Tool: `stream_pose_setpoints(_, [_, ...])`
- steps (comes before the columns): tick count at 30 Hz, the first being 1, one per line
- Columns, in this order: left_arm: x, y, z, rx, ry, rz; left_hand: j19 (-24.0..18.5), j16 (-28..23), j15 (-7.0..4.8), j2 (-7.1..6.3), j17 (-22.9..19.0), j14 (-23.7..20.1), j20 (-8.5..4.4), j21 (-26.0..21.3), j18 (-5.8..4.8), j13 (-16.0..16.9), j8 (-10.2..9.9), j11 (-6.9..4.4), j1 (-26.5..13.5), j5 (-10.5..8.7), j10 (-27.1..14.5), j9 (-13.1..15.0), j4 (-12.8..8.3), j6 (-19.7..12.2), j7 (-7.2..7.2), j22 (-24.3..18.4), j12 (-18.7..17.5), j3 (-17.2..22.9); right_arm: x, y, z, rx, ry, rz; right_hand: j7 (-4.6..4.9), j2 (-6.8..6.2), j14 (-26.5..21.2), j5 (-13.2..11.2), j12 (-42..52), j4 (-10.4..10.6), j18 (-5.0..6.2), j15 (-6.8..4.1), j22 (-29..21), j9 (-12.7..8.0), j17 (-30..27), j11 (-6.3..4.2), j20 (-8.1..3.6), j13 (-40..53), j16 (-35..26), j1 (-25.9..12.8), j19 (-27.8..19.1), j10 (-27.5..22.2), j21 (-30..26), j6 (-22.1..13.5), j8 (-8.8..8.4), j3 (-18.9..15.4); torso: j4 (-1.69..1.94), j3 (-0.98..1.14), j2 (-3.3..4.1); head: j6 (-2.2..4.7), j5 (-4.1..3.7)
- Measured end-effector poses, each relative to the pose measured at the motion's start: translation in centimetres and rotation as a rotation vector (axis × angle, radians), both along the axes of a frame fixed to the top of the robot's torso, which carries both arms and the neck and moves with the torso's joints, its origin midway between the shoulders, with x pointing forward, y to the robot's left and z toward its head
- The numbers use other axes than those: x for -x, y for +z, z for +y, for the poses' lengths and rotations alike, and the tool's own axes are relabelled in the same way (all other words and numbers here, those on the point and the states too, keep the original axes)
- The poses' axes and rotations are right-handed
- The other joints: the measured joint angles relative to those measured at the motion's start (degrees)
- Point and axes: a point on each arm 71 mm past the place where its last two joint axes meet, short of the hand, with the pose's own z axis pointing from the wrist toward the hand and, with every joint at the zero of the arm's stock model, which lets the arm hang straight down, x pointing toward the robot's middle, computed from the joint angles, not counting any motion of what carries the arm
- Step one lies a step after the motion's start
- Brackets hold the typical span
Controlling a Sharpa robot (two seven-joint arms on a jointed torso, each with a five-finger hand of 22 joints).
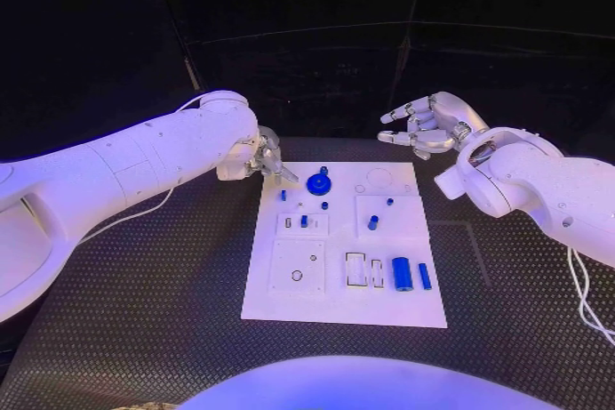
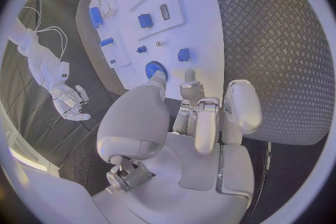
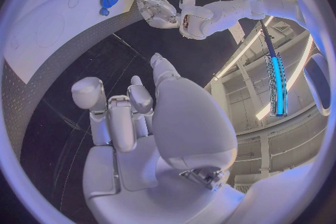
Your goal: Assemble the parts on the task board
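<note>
Left hand point(image 1: 266, 158) sits at the far-left corner of the task board point(image 1: 397, 314), upper-middle of the head frame, fingers loosely apart, nothing in them. In the left wrist view the hand point(image 2: 199, 115) has its fingertips point(image 2: 189, 75) above the board edge, close to the blue gear point(image 2: 155, 70); contact can't be confirmed.

Right hand point(image 1: 427, 125) hangs in the upper right of the head frame, off the board's far-right corner, above the table point(image 1: 154, 285), fingers curled partway but separated, holding nothing. Right wrist view agrees: hand point(image 3: 143, 117) empty.

Board is a white plate, centre of the head frame, long side running away from the robot. On it:
- blue gear point(image 1: 319, 183), far end, left of centre
- small blue peg point(image 1: 373, 222), mid-board, right side
- small blue piece point(image 1: 304, 221) in the raised plate, mid-left
- blue cylinder point(image 1: 403, 274) and slimmer blue bar point(image 1: 424, 276), side by side, near-right area
- two empty rectangular slots point(image 1: 356, 269) just left of the cylinder
</note>
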Motion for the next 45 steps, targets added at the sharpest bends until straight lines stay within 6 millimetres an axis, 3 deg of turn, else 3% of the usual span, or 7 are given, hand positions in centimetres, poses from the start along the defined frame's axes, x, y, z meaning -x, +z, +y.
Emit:
stream_pose_setpoints(23, [0.1, -1.0, -0.5, -0.022, -0.024, 0.061, 0.00, 0.00, 0.00, 1.01, 0.00, 0.00, 0.00, 0.00, 0.00, 0.07, 0.00, 0.00, 0.50, 0.00, 0.00, -0.33, -0.10, 1.22, -0.41, 0.18, 0.00, -0.73, 0.0, 0.0, 0.0, 0.000, 0.002, 0.002, 0.00, 0.00, 0.00, 0.00, 0.00, 0.00, 0.00, 0.00, 0.01, 0.00, 0.04, 0.00, 0.00, 0.01, 0.00, 0.00, 0.00, 0.00, 0.00, 0.00, 0.00, 0.00, 0.04, -0.04, -0.03, -0.23, 0.08])
stream_pose_setpoints(35, [0.2, -1.3, -0.4, -0.032, -0.029, 0.080, 0.01, 0.00, -0.01, 2.62, 0.00, 0.00, -0.01, 0.00, 0.00, 0.07, 0.00, -0.13, 2.11, 0.00, -0.13, -0.57, -0.32, 1.63, -0.43, 0.29, 0.00, -0.94, 0.0, 0.0, 0.0, 0.001, 0.002, 0.003, 0.00, 0.00, 0.00, 0.34, 0.00, 0.00, 0.00, 0.00, -0.04, 0.00, 0.03, 0.00, 0.00, 0.01, 0.00, 0.00, 0.00, 0.00, 0.00, 0.00, 0.00, 0.01, 0.02, -0.03, -0.02, -0.32, 0.00])
stream_pose_setpoints(45, [0.2, -1.4, -0.4, -0.036, -0.033, 0.088, 0.01, 0.00, -0.01, 3.09, 0.00, 0.00, -0.01, 0.00, 0.00, 0.06, 0.00, -0.21, 3.78, 0.00, -0.20, -0.71, -0.58, 1.83, -0.63, 0.33, 0.00, -0.69, 0.0, -0.1, 0.0, 0.001, 0.003, 0.004, 0.00, 0.00, 0.00, 0.34, 0.00, 0.00, 0.00, 0.00, -0.04, 0.00, 0.02, 0.00, 0.00, 0.02, 0.00, 0.00, 0.00, 0.00, 0.00, 0.00, 0.00, 0.01, -0.01, -0.02, -0.01, -0.51, -0.01])
